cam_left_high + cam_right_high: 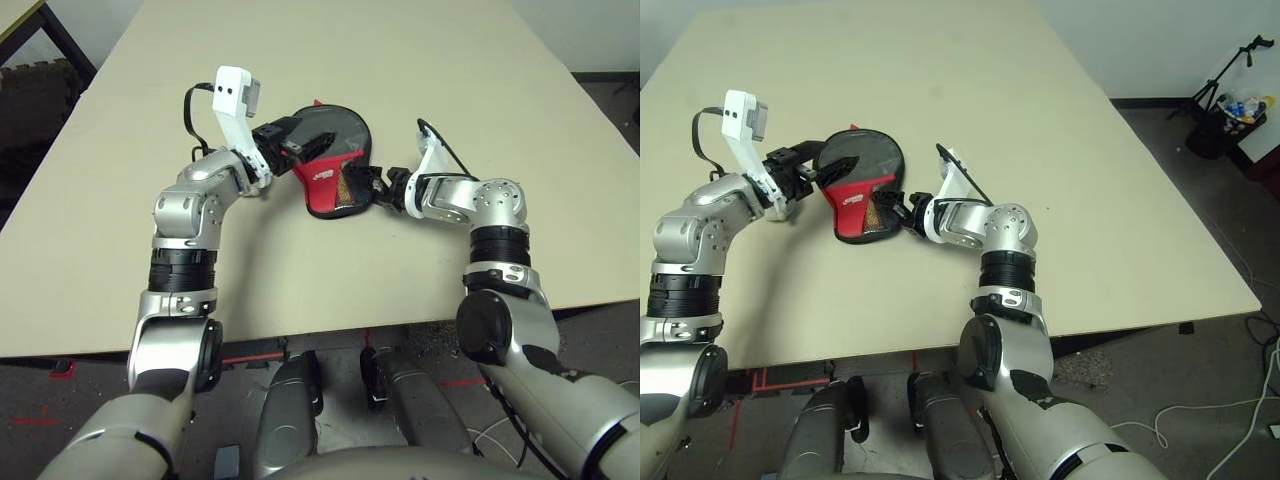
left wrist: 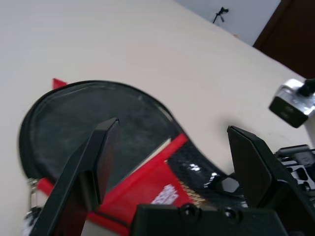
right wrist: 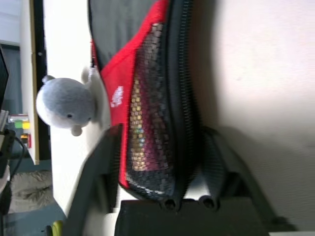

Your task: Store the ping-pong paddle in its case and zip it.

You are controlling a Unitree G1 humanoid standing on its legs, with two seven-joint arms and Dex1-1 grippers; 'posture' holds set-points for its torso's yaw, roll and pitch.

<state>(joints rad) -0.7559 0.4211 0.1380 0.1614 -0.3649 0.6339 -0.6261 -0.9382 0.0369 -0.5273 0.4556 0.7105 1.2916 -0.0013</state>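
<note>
The black-and-red paddle-shaped fabric case point(image 1: 330, 165) lies on the beige tabletop point(image 1: 400, 60) between both arms, apparently containing the paddle. Left gripper point(image 1: 300, 140): fingers wide, over its round end. Right gripper point(image 1: 362, 187): fingers straddling the narrow meshed end's edge. Zipping appears unfinished.

Black-red case point(image 1: 330, 165) — flat on table point(image 1: 420, 90)

White logo on the case, not legible

The case point(image 1: 330, 160) carries a small white printed logo on its red lower panel point(image 2: 147, 189), beside the black mesh pocket point(image 3: 147, 128); the mark shows as white strokes in the left wrist view and the right wrist view, but its letters are too small and blurred to read. No other text, number or sign can be read.
</note>
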